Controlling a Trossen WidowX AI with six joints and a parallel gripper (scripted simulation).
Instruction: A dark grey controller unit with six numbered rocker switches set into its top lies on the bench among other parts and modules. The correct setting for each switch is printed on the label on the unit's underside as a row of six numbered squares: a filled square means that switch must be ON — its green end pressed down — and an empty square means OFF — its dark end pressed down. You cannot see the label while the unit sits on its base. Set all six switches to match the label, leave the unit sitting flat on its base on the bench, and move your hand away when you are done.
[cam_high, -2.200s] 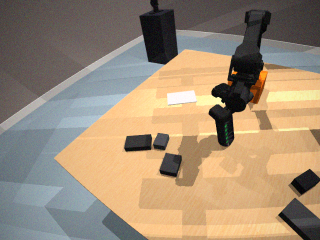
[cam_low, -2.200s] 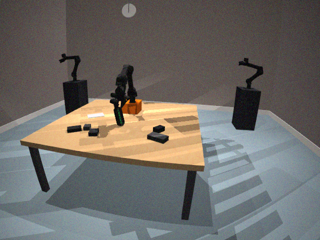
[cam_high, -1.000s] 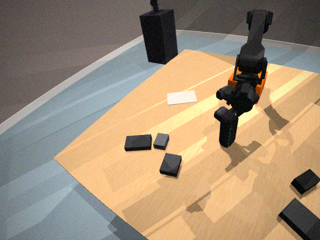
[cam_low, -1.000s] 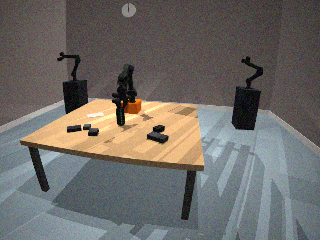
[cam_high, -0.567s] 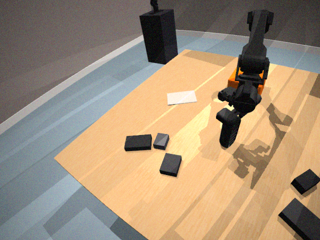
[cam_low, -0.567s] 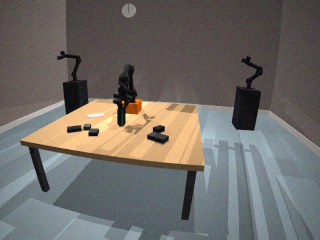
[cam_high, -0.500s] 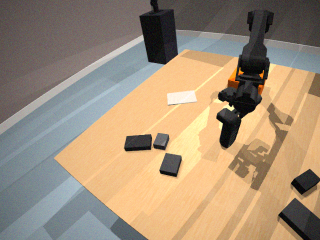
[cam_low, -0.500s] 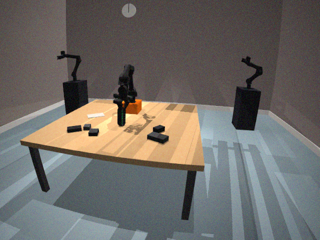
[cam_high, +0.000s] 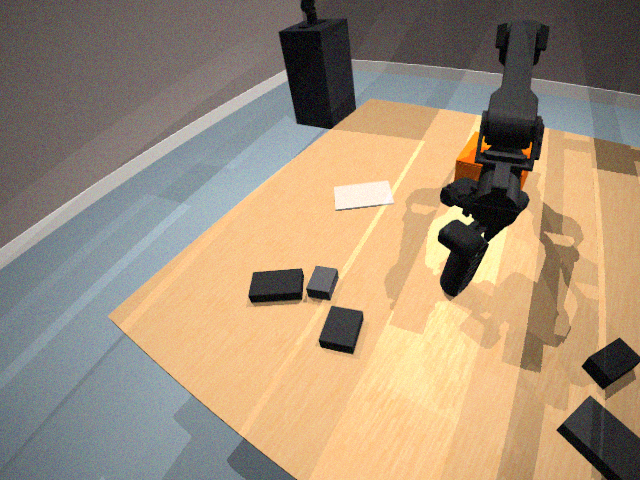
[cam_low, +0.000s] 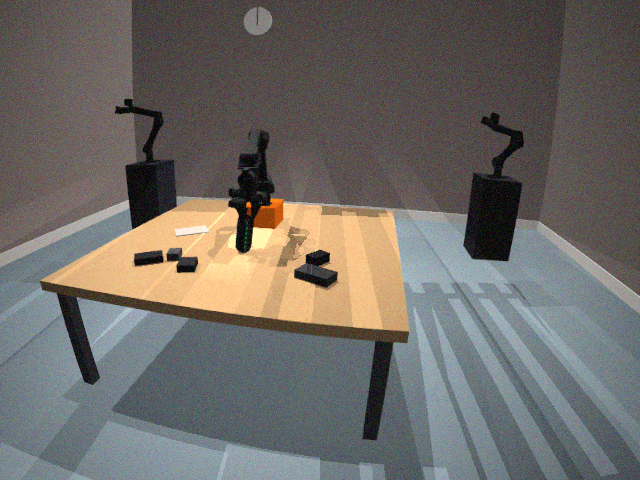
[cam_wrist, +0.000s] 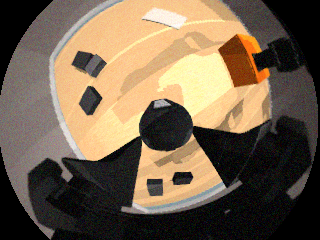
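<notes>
The dark controller unit (cam_high: 461, 268) (cam_low: 242, 236) (cam_wrist: 166, 131) is held in the air, its long side steeply tilted. My gripper (cam_high: 471, 241) (cam_low: 245, 207) (cam_wrist: 167, 134) is shut on it, with one finger on either side. In the exterior view a thin row of green marks shows along the unit, too small to read as switch settings. The wrist view shows the unit's rounded dark end, with a small pale patch at its upper edge. The label's squares cannot be read in any view.
On the bench (cam_high: 217, 330) (cam_low: 222, 304), a long black block (cam_high: 276, 285), a small grey block (cam_high: 322, 282) and a black block (cam_high: 341, 329) lie left. Two more black blocks (cam_low: 317, 257) (cam_low: 315, 274) lie right. A white sheet (cam_high: 363, 195) and an orange box (cam_low: 269, 214) are farther back.
</notes>
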